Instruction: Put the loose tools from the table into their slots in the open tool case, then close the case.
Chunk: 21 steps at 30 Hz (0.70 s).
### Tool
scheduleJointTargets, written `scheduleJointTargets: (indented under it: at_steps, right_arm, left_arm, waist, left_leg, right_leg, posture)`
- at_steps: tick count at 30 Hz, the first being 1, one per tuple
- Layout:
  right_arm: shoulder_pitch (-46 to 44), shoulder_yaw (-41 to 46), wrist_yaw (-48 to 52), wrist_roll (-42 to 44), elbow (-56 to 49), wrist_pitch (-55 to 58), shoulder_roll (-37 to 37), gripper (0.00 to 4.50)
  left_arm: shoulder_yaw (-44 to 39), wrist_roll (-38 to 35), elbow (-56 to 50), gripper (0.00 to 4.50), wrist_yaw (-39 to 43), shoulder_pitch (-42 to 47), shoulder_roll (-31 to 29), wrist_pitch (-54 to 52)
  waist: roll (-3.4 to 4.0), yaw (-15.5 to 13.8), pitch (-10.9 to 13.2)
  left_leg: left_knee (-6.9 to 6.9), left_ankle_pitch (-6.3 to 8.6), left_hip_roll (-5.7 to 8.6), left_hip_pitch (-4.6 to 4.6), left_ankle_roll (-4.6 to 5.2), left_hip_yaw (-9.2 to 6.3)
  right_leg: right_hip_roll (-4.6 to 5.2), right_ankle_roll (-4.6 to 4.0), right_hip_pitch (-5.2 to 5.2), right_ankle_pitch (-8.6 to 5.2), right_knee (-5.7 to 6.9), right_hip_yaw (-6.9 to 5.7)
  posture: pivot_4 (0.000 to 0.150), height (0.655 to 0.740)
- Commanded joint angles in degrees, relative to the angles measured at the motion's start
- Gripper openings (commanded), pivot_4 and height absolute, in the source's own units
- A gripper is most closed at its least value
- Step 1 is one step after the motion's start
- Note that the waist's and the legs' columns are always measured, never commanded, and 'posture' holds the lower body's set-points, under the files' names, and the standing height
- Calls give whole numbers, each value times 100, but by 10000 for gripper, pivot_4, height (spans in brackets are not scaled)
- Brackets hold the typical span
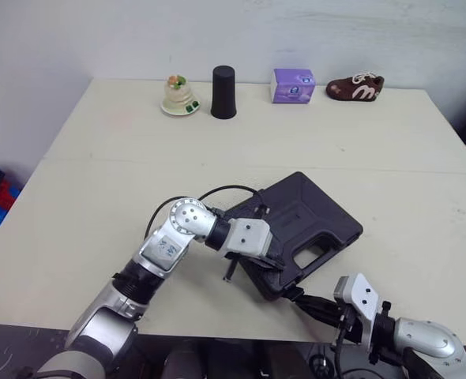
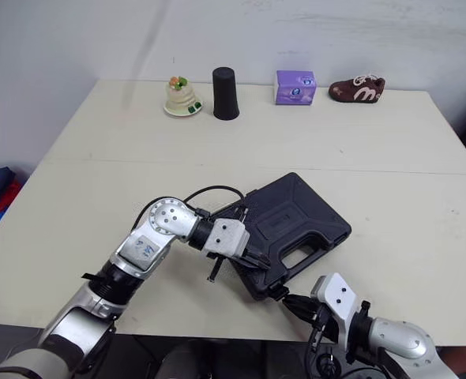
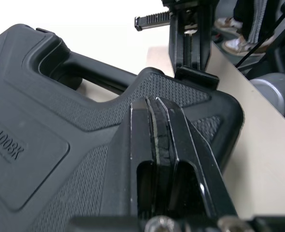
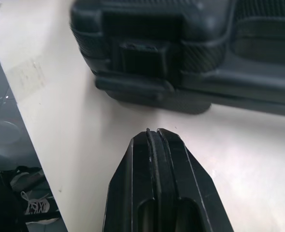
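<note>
Left eye view gives you the black moulded plastic tool case [image 1: 304,217] lying lid-up near the front edge of the cream table [image 1: 217,150], so stowing looks done and only latching may be left. Your left gripper [image 3: 156,104] rests on the lid's front corner, fingers pressed together, empty. Your right gripper [image 4: 154,133], likewise pinched on nothing, points at the black latch [image 4: 140,58] from just beside it.

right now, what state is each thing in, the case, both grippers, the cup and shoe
tool case: lid shut, lying flat on the table
left gripper: shut, tips on the case lid
right gripper: shut, just short of the case's latch
black cup: standing, wide end down
shoe: upright on its sole
</note>
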<state>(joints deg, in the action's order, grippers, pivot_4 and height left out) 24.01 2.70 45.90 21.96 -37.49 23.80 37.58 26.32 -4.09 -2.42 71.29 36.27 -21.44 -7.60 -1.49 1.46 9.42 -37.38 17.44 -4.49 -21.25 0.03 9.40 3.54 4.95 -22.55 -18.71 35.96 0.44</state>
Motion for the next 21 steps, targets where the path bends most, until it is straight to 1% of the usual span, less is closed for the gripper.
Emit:
scheduleJointTargets:
  at_steps: [1,6,8,12,21]
  right_arm:
    - [-60,55,-52,134,-348,46,53,0]
    - [-240,-112,-77,196,-420,190,32,0]
    - [-306,-140,-98,253,-481,280,19,0]
    - [-461,-36,-182,543,-662,541,-4,0]
    - [-903,18,-198,636,-722,818,91,0]
  left_arm:
    - [523,505,-31,868,56,-342,-323,-20]
    - [536,699,204,868,-475,-358,-238,-348]
    - [567,709,283,868,-528,-328,-266,-371]
    - [581,659,333,868,-617,-298,-299,-481]
    - [704,678,445,868,-601,-303,-383,-379]
  waist:
    - [-7,15,-13]
    - [-18,-5,-32]
    - [-24,-9,-38]
    - [-37,-1,-49]
    - [-45,14,-56]
  left_leg:
    - [4,1,-4,4,-4,1]
    - [4,0,-12,11,-18,-24]
    - [3,-7,-11,12,-14,-38]
    - [0,-14,-7,14,-1,-39]
    - [3,-16,-19,19,-4,-46]
  right_leg:
    - [-2,-2,1,-1,0,3]
    - [-6,-16,12,-9,2,-2]
    - [-4,-15,19,-8,2,-7]
    - [8,-37,31,-12,-3,-5]
    - [16,-45,34,-8,-4,-5]
  posture:
    - [1500,7400]
    - [1500,7400]
    - [1500,7400]
    - [1500,7400]
    - [1500,7400]
